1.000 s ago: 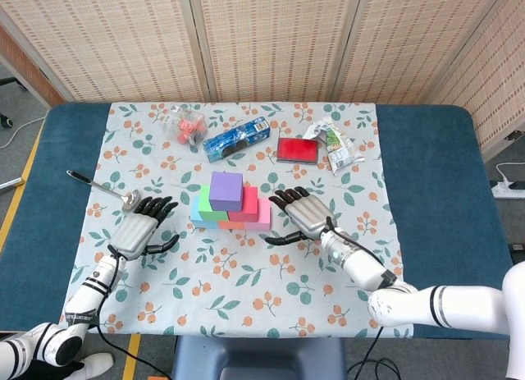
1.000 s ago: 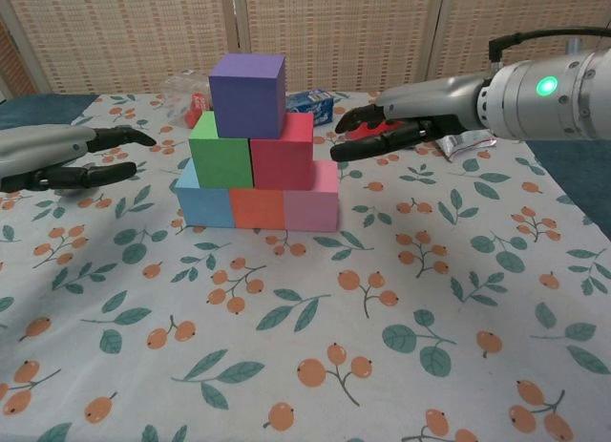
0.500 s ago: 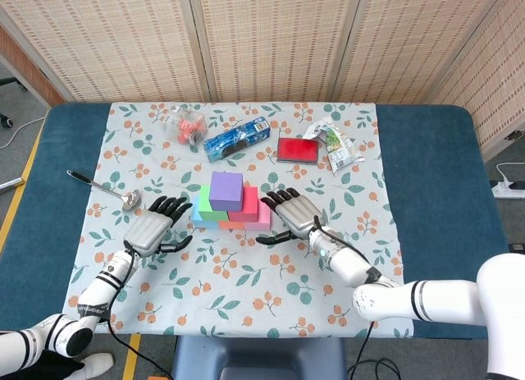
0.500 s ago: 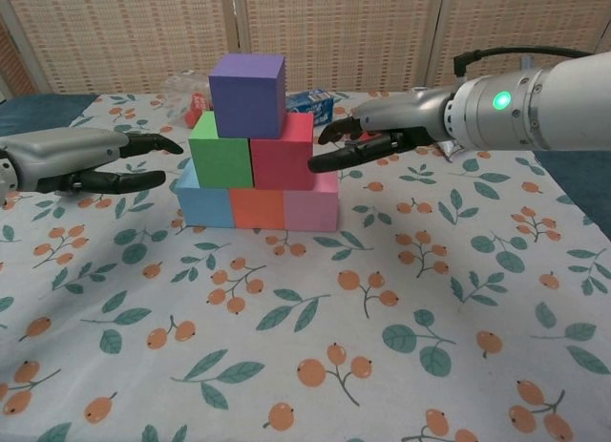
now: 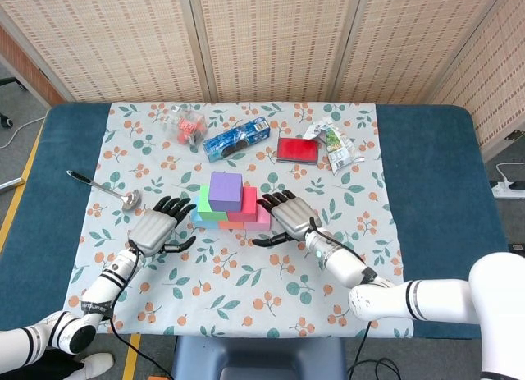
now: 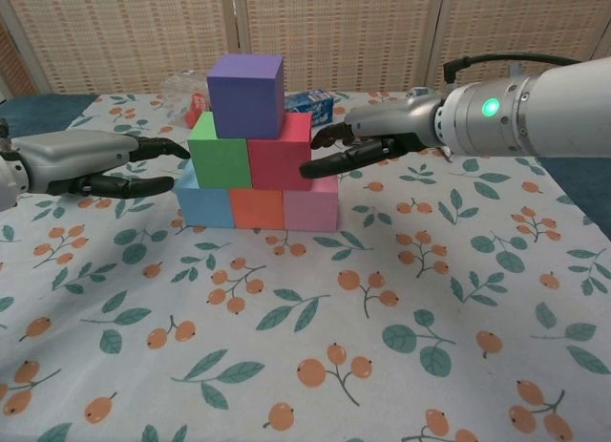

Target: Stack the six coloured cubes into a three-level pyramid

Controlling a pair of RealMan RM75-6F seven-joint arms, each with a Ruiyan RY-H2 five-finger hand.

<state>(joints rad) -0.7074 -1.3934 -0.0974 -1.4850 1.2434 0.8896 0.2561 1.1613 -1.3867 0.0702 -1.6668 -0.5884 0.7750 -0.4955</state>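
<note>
The left hand (image 5: 153, 229) sits at lower left of centre in the head view, fingers spread wide and holding nothing, its fingertips (image 6: 170, 148) just beside the left face of the cube stack; whether they touch it cannot be told. The right hand (image 5: 285, 217) sits at lower right of centre, also spread and empty, its dark fingertips (image 6: 320, 170) at the right side of the stack at the height of the middle row, touching or almost touching. Between the two hands stands the finished pyramid: a blue cube (image 6: 203, 200), an orange cube (image 6: 256, 208) and a pink cube (image 6: 311, 207) side by side on the bottom, a green cube (image 6: 220, 155) and a red cube (image 6: 279, 155) on them, and a purple cube (image 6: 246, 94) upright on top, slightly left of the middle. The stack rests on a flower-print cloth (image 5: 246, 273) that covers the middle of the blue desk (image 5: 435, 191). Toward the top of the head view, well apart from the stack, lie a clear bag with something red inside (image 5: 185, 125), a blue snack packet (image 5: 237, 139), a flat red box (image 5: 297, 149) and a crumpled wrapper (image 5: 332, 144). A metal spoon (image 5: 105, 190) lies at the left edge of the cloth, near the left hand.
</note>
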